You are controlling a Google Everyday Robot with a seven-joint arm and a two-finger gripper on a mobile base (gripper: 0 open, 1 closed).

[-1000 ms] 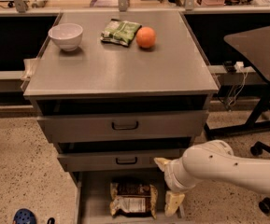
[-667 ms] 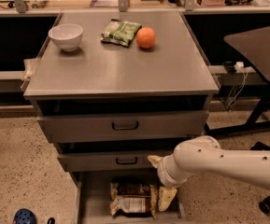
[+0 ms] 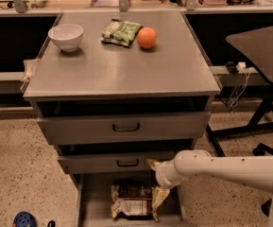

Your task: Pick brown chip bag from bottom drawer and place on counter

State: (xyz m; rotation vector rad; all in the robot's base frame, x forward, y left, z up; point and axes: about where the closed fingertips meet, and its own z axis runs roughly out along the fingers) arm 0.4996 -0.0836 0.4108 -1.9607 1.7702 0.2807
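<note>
The brown chip bag (image 3: 130, 199) lies flat in the open bottom drawer (image 3: 94, 197), dark brown part toward the back and pale printed part toward the front. My gripper (image 3: 156, 180) reaches in from the right on a white arm and hovers just over the bag's right edge. It is open. One fingertip (image 3: 152, 163) is in front of the middle drawer, the other (image 3: 160, 196) is by the bag's right side. The grey counter (image 3: 126, 72) is the cabinet top above.
On the counter stand a white bowl (image 3: 66, 36), a green snack bag (image 3: 121, 32) and an orange (image 3: 147, 38). Two handled drawers (image 3: 125, 126) are slightly ajar above the bottom one. A dark side table (image 3: 263, 44) stands to the right. A blue shoe (image 3: 24, 219) is on the floor.
My arm has moved left, bringing the gripper from the drawer's right side to the bag's right edge. The bag has not moved.
</note>
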